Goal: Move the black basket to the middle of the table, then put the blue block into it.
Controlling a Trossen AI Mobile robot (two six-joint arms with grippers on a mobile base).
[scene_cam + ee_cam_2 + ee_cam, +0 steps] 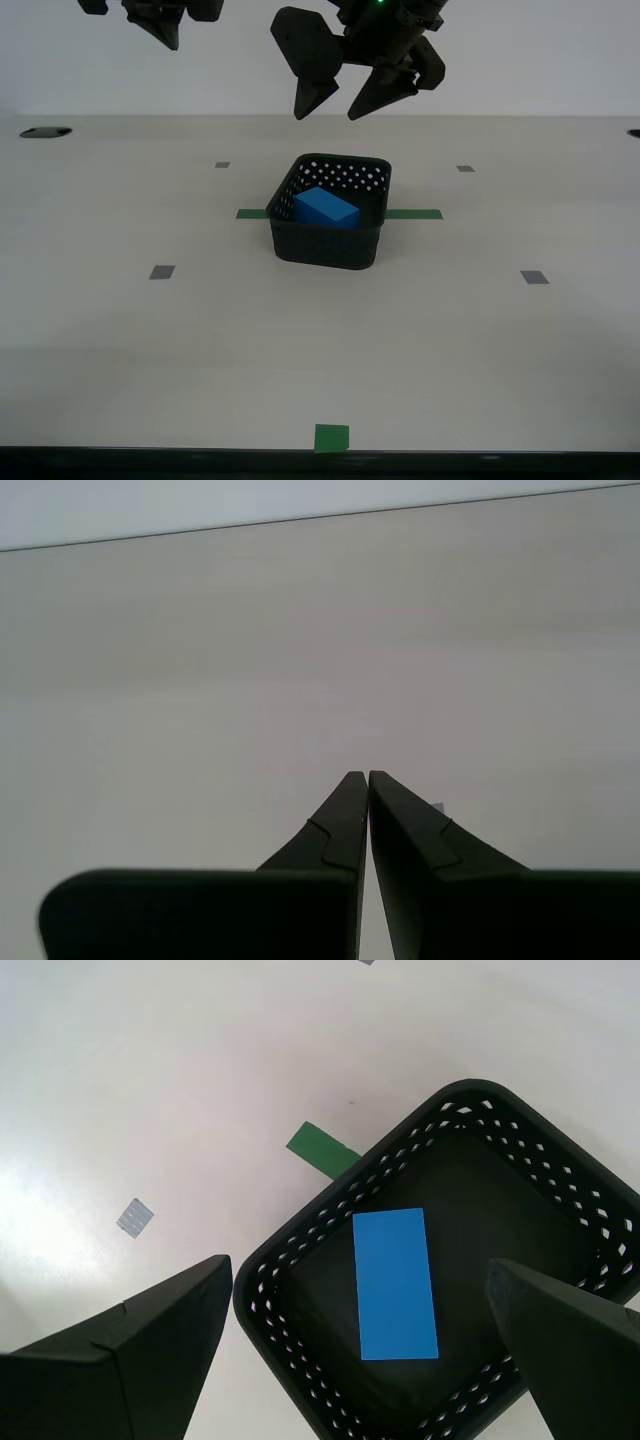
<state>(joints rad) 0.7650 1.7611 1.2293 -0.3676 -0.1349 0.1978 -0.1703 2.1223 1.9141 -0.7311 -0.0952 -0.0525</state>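
Note:
The black basket point(329, 228) stands on the table point(450, 340) near its middle, over the green tape strip point(415, 214). The blue block point(326, 208) lies inside the basket, resting on its floor. My first gripper point(330, 113) hangs open and empty well above the basket. Its wrist view looks straight down on the basket point(500, 1150) and the block point(395, 1285), with the first gripper point(360, 1270) spread wide. My second gripper point(362, 776) is shut and empty over bare table point(300, 660); in the exterior view it point(165, 35) is raised at the upper left.
A green square point(331, 438) sits at the table's front edge. Small grey markers point(162, 272) point(534, 277) point(465, 168) dot the tabletop. A dark hole point(45, 132) lies at the far corner on the exterior view's left.

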